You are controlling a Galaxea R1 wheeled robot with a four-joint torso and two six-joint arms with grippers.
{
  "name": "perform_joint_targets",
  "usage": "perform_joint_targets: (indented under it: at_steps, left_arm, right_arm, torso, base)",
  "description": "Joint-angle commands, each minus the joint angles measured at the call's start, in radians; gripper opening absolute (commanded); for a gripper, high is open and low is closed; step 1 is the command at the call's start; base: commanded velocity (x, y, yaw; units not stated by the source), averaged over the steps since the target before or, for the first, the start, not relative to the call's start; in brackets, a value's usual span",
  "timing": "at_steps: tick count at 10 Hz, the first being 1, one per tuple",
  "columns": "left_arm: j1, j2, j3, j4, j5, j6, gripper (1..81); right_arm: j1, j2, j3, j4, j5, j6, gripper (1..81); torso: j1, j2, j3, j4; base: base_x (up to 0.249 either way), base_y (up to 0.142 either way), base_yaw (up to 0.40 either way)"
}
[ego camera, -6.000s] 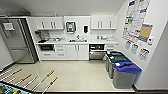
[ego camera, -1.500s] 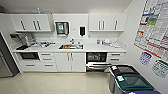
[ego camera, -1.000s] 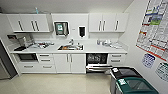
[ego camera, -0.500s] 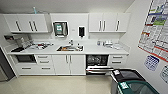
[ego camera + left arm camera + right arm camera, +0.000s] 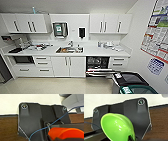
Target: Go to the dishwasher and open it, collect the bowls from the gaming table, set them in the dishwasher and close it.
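The dishwasher (image 5: 97, 63) stands open under the white counter, right of the sink. Its door (image 5: 100, 73) is folded down and its dark racks show. In the right wrist view a yellow-green bowl (image 5: 116, 126) is tilted on its side, its rim pinched by my right gripper (image 5: 132, 138). The left wrist view shows a round orange bowl (image 5: 66, 133) sitting in my left gripper (image 5: 52, 138). A blue cable crosses in front of it. The blue bowl and the gaming table are out of view.
A black bin (image 5: 130, 78) and a green-rimmed bin (image 5: 140, 90) stand at the lower right, close to the dishwasher door. The sink (image 5: 68, 50) is mid-counter, with a black microwave (image 5: 23, 59) at the left. Posters (image 5: 157, 32) cover the right wall. Pale floor lies before the cabinets.
The camera has driven closer to the kitchen counter, so the cabinets and the open dishwasher show larger. The dishwasher door stays down throughout.
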Motion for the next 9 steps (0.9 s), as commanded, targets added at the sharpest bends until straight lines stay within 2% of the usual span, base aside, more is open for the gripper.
perform_joint_targets:
  at_steps: [1, 9]
  left_arm:
    - [-0.053, -0.010, 0.006, 0.000, 0.032, -0.002, 1.0]
    - [-0.053, -0.010, 0.004, -0.003, 0.032, -0.002, 1.0]
  right_arm:
    - [0.058, -0.007, 0.001, -0.003, -0.039, 0.002, 1.0]
    - [0.058, -0.007, 0.001, -0.003, -0.039, 0.002, 1.0]
  torso:
    - [0.002, 0.000, 0.000, 0.000]
    - [0.003, 0.001, -0.001, 0.000]
  base:
    - [0.137, 0.000, 0.000]
    - [0.138, 0.000, 0.000]
